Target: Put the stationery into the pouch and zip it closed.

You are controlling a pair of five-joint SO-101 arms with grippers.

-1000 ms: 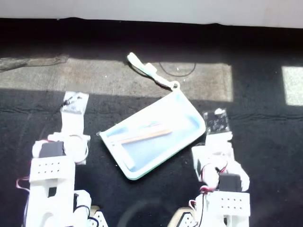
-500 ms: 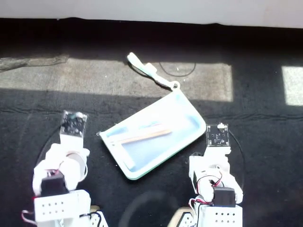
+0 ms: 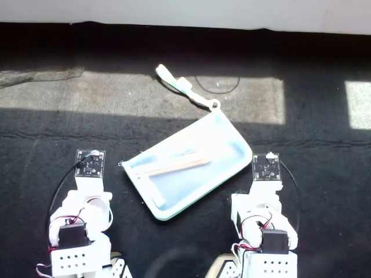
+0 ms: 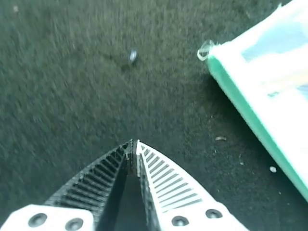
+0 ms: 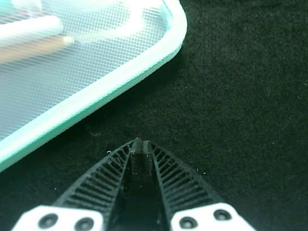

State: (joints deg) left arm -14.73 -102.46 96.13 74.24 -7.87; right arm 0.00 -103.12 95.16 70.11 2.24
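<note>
Pouch [image 3: 188, 168] holds pencil [image 3: 177, 167], lying on mat [image 3: 324, 202]

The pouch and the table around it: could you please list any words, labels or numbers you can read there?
None can be read. The pouch shows plain mesh and a green edge without print; the stationery inside it and the black cloth under it carry no legible marks.
</note>
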